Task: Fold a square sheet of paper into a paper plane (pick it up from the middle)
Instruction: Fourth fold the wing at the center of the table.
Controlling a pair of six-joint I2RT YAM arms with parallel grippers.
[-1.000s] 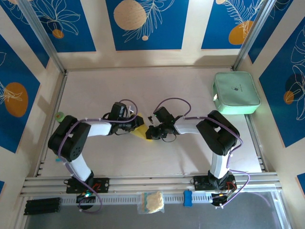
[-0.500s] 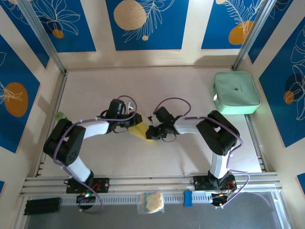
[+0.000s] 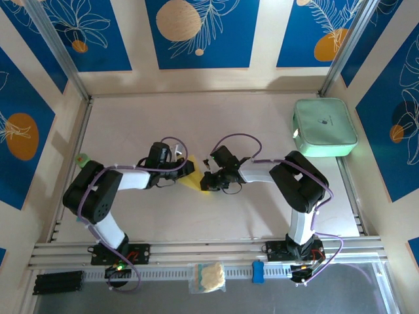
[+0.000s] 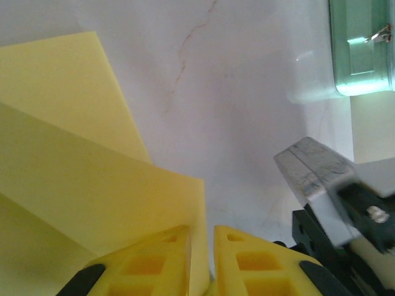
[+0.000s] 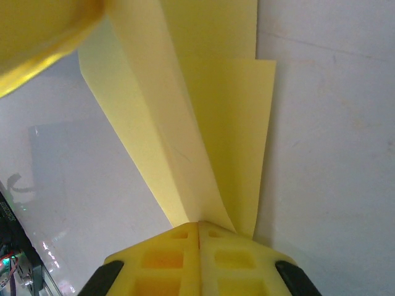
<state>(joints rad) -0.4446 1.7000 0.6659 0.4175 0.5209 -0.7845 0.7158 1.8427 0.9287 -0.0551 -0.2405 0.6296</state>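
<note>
The square sheet of paper (image 3: 192,177) is yellow and folded into long layers, and it lies at the table's middle between both grippers. In the right wrist view the paper (image 5: 203,123) narrows like a paper plane's nose into my right gripper (image 5: 199,227), whose jaws are pressed shut on it. My right gripper (image 3: 207,182) holds the paper's near-right end. In the left wrist view my left gripper (image 4: 202,237) straddles an edge of the paper (image 4: 92,172). Its jaws stand narrowly apart, with a thin gap beside the right finger. My left gripper (image 3: 182,171) is at the paper's left side.
A mint-green case (image 3: 325,127) sits at the back right, and the case (image 4: 361,49) shows beyond the paper in the left wrist view. A cream wad in a clear bag (image 3: 209,277) and a blue block (image 3: 258,271) rest on the front rail. Walls enclose the table.
My left arm shifted its wrist slightly and its jaws narrowed around the paper's edge. The right arm and the paper have stayed in place.
</note>
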